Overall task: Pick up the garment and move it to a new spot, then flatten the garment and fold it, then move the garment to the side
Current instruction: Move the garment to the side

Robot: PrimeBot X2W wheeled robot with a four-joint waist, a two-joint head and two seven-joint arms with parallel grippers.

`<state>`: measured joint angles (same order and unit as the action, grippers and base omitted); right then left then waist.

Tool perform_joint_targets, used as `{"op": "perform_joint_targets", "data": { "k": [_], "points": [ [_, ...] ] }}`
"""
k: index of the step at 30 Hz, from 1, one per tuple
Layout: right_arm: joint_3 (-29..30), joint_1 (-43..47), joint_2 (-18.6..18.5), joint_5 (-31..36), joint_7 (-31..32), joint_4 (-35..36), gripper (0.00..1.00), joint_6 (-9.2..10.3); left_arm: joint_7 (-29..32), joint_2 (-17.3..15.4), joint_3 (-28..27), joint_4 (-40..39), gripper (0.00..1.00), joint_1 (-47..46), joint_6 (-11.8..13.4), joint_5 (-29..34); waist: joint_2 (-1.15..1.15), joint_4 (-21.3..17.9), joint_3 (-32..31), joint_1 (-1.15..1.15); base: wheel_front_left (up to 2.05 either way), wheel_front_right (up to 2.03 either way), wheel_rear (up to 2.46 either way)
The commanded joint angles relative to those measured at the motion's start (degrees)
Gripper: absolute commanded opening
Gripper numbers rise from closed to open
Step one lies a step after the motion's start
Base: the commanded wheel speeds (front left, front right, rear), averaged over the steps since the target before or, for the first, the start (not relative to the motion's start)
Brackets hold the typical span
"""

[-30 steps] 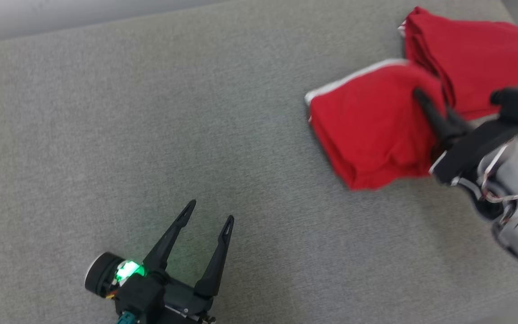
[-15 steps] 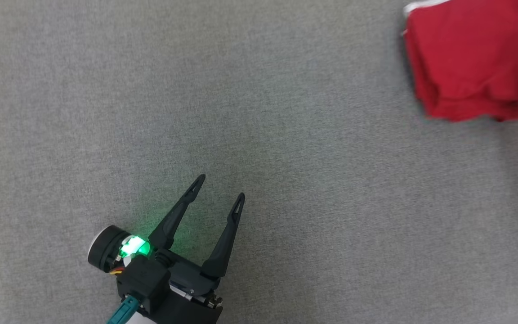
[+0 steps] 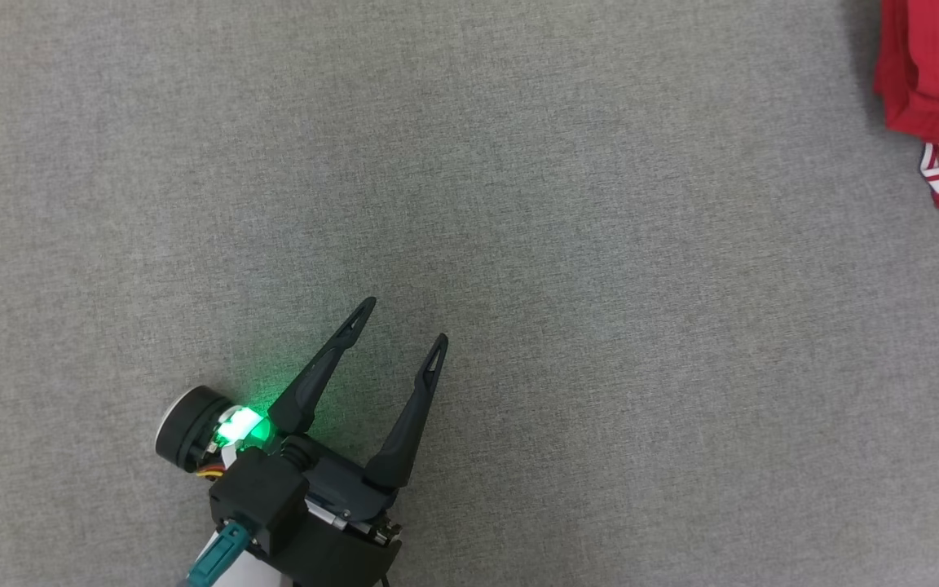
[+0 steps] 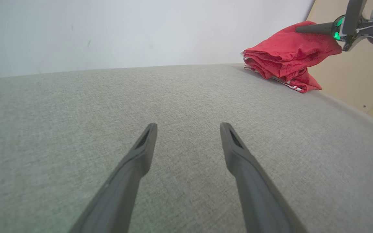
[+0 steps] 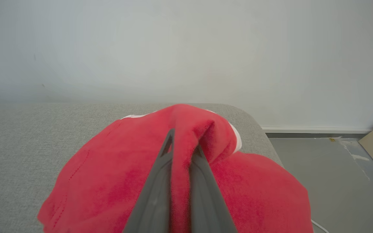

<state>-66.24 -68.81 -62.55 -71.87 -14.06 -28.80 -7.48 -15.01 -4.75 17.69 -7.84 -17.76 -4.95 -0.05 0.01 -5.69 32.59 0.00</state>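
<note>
pinching a raised ridge of the folded red garment between two fingers that are all but closed, the right gripper holds the bundle by its top layers, and the cloth bunches up around the dark tips. a grip through several layers at once seems meant to make the stack travel as one piece and not unfold.

the garment sits at the far right corner of the grey upholstered cushion, close to its rounded edge, with the floor beyond. in the left wrist view the lower folds appear to rest on the cushion while the top is drawn up toward the gripper. a strip of white-striped trim pokes out at the bottom. since the garment is already folded and lies far off to one side, this is probably the last step, carrying it aside.

the left gripper has its jaws spread wide with nothing between them. it is low over bare cushion, well apart from the garment; whether it touches the fabric cannot be told. it has likely been placed there to keep out of the way of a one-handed move, open in case it is needed.

the loose striped layer may slip out, and the bundle is near enough to the edge that it could slide off on release.
</note>
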Motion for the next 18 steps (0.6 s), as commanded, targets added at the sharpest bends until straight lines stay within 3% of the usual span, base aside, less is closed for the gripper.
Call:
{"op": "perform_joint_targets", "data": {
  "k": [1,17,18],
  "points": [
    [-0.6,-0.4,-0.4,0.4,0.4,-0.1,0.00,-0.02,-0.1,-0.5,0.1,0.3,1.00,-0.5,0.0,0.1,-0.01,0.2,0.2,0.00,0.00,0.00,0.00],
    [-4.7,0.7,2.8,0.6,7.3,-12.2,0.00,-0.02,0.0,-1.5,1.0,0.6,1.00,-0.9,0.0,-0.2,-0.01,1.9,0.4,0.00,0.00,0.00,0.00],
    [-4.7,0.6,2.9,0.8,7.1,-12.8,0.05,-0.02,0.0,-1.5,1.0,0.6,1.00,-0.8,0.1,-0.2,-0.01,1.8,0.3,0.00,0.00,0.00,0.00]
  ]
}}
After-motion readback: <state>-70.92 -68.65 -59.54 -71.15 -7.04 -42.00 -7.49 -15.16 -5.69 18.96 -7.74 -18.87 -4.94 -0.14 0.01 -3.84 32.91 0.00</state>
